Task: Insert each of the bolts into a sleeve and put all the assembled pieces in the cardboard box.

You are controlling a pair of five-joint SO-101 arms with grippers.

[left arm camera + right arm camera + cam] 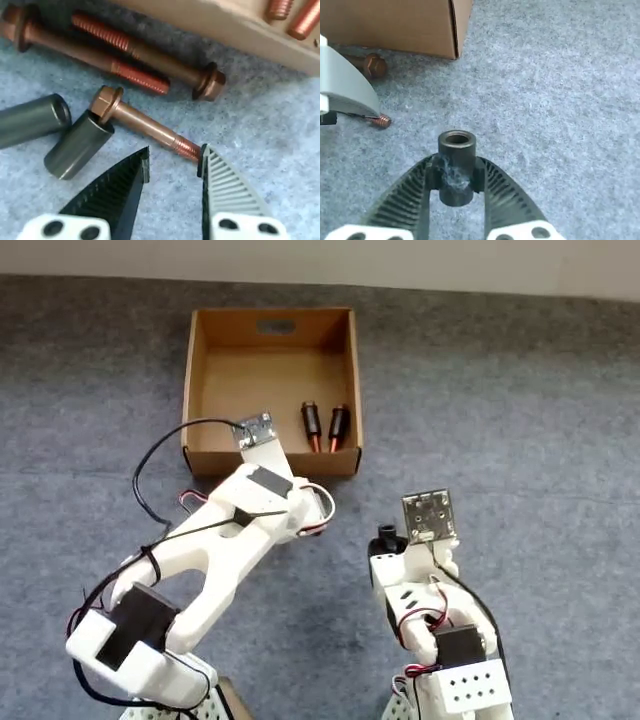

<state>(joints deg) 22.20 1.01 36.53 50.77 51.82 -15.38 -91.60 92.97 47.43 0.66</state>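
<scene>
Grey felt surface carries a brown cardboard box with two sleeved copper bolts inside. From above, the left arm covers what its wrist view shows: three loose copper bolts and two dark grey metal sleeves lying beside the box wall. The left end effector is spread, with one fingertip right at a bolt's threaded end. The right end effector pinches an upright dark sleeve.

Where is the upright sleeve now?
In the high view, right of centre, the sleeve is clamped in the right end effector, in front of the box's right corner.
</scene>
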